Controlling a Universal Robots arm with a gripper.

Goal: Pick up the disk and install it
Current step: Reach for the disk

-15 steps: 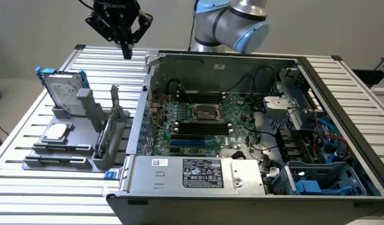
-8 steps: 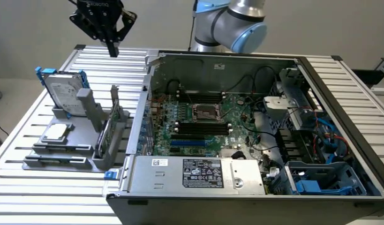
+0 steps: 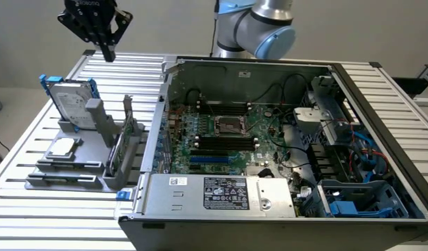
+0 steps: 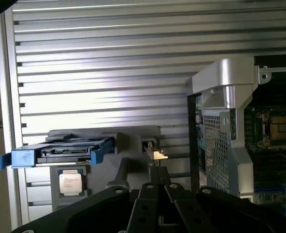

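Observation:
The disk [image 3: 73, 102] stands upright in a grey holder [image 3: 81, 157] on the exterior view's left, silver with a white label and a blue carrier frame. In the wrist view the disk [image 4: 68, 151] appears edge-on, its blue ends sticking out on both sides. My black gripper [image 3: 107, 52] hangs in the air above and slightly behind the disk, well apart from it. Its fingers [image 4: 154, 180] are pressed together, shut on nothing.
An open computer case [image 3: 173, 94] with motherboard [image 3: 228, 136] takes up the middle and right of the slatted metal table [image 3: 53, 225]. A small square chip [image 3: 64, 148] and an upright card [image 3: 122, 144] share the holder. A blue-lined bay [image 3: 353, 204] sits in the case's near right corner.

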